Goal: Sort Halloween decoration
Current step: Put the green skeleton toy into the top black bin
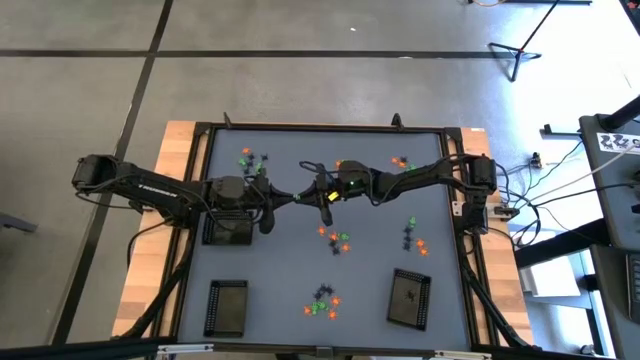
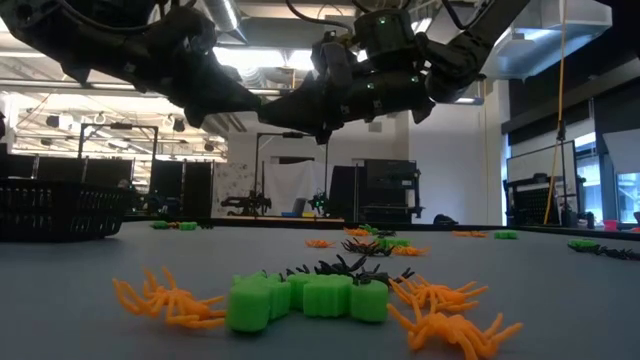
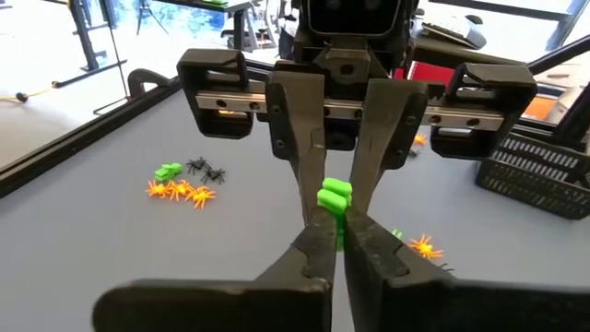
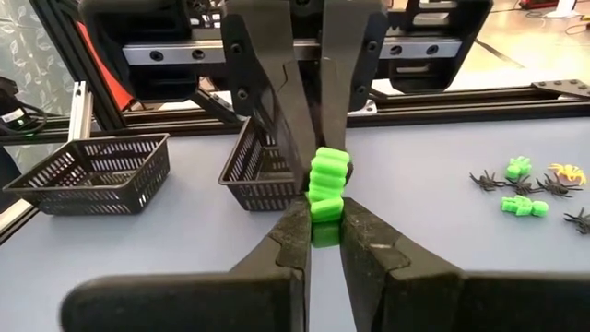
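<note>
A: How did the claws stand?
B: Left gripper (image 4: 318,161) and right gripper (image 3: 330,189) both pinched one green trinket (image 4: 326,185) mid-air over the table's (image 1: 270,270) centre.
A: Handling?
B: Probably light, stiff, slippery; grip its ribbed middle; other trinkets (image 1: 323,300) lay scattered below.

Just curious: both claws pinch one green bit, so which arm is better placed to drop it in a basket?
Probably the left. Both the left gripper and right gripper pinch the green trinket mid-table, and a black tray lies right beside the left arm.
</note>
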Controlling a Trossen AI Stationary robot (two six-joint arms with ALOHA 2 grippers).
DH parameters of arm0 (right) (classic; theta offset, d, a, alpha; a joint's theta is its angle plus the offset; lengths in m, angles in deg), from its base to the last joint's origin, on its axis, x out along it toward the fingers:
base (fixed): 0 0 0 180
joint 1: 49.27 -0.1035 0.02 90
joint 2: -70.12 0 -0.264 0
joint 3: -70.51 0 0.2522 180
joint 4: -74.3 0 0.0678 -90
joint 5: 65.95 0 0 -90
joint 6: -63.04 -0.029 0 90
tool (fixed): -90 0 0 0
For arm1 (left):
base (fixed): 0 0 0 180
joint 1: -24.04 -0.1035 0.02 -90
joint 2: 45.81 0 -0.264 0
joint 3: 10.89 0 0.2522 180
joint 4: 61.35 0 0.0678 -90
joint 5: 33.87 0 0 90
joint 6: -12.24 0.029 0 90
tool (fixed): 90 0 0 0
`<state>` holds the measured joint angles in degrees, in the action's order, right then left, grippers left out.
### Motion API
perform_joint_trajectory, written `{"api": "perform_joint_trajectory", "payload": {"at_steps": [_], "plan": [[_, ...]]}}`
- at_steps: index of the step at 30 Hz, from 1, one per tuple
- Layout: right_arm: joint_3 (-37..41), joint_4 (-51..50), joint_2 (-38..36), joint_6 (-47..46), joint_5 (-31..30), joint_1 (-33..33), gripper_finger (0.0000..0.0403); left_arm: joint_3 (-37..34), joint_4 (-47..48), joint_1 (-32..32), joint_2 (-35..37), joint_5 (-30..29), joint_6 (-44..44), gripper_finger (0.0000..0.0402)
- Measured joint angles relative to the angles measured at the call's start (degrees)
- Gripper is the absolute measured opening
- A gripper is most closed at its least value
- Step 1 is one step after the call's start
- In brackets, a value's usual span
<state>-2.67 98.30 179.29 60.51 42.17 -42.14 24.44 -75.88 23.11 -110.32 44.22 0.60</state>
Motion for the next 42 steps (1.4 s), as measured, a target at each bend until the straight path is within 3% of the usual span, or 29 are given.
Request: {"api": "perform_joint_trajectory", "payload": {"at_steps": [16, 27, 32, 37, 42], "plan": [[0.0, -2.2, -0.02, 0.23, -0.04, -0.02, 0.0137, -0.07, 1.73, -0.01, 1.15, -2.71, 0.13, 0.0001], [0.0, -3.76, -0.04, 1.98, -3.51, 0.02, 0.014, -0.07, 12.35, 2.35, 9.27, -5.9, -1.79, 0.0], [0.0, -3.8, -0.04, 3.02, -3.53, 0.0, 0.014, -0.07, 16.42, 2.61, 8.4, -8.44, -5.87, 0.0], [0.0, -4.04, -0.04, 3.02, -3.53, 0.0, 0.014, -0.07, 18.88, 1.53, 5.36, -15.0, -8.61, 0.0], [0.0, -4.07, -0.04, 3.04, -3.55, 0.02, 0.014, -0.07, 18.78, -2.72, 1.37, -13.24, -8.25, 0.0014]]}}
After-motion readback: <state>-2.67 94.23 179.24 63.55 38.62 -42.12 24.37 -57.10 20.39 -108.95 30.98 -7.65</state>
